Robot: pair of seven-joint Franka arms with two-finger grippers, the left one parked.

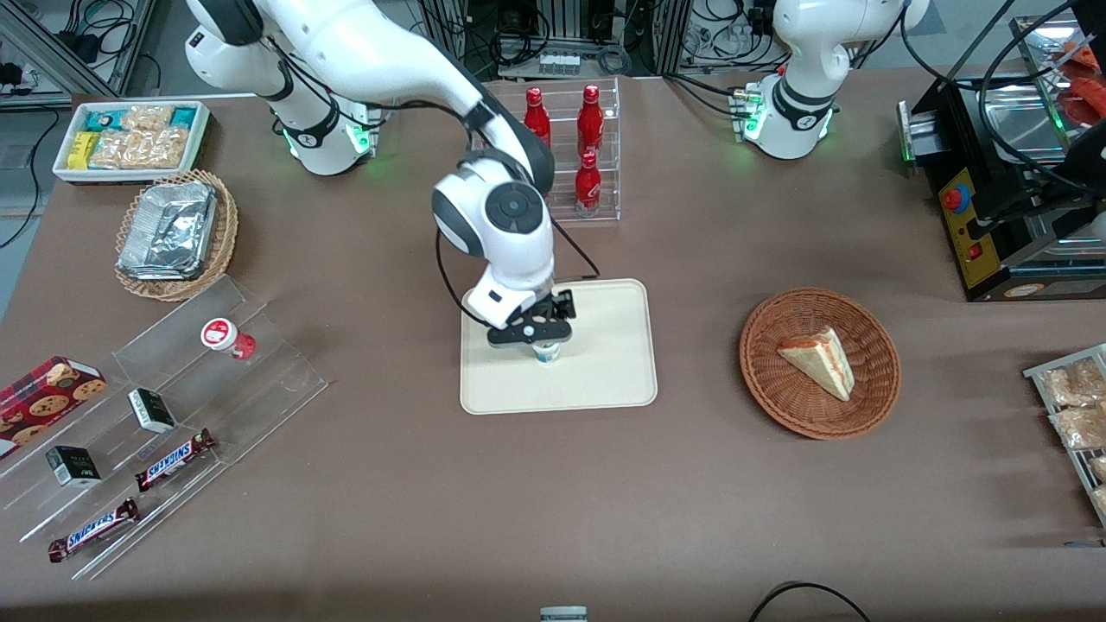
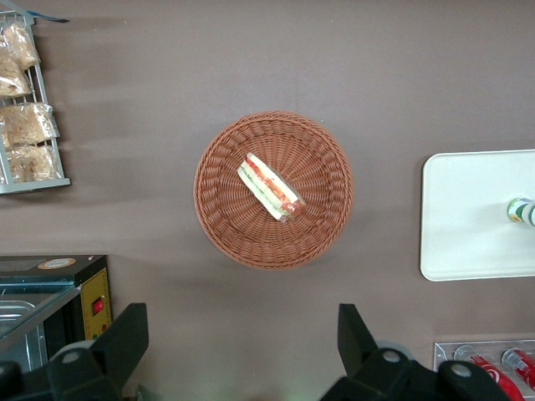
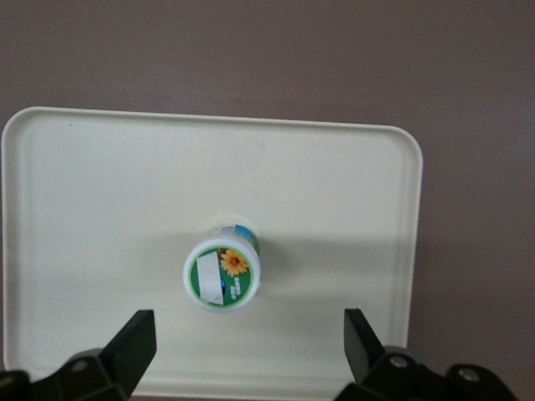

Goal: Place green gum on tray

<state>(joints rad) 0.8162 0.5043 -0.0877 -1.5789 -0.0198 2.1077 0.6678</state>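
Your right arm's gripper (image 1: 537,335) hangs just above the large flat cream-beige plastic tray (image 1: 605,363), and its two black fingers (image 3: 134,342) stand wide apart, clamped on nothing. The small cylindrical green gum bottle (image 3: 222,271), with its round green-and-white lid and flower print, stands upright on the tray between the fingers, nearer one than the other, touching neither; you see bare tray on each side of it. The tray's low rounded rim lies well clear of the bottle on every side, so the smooth plastic around it is open. Away from the fingers, toward the parked arm's end of the brown cloth-covered bench (image 1: 553,484), sits a round woven wicker basket (image 1: 873,397) holding a wedge of sandwich (image 1: 816,360). Toward the working arm's end, a red-and-white lidded bottle (image 1: 226,338) stands on a clear acrylic stepped rack (image 1: 276,363).
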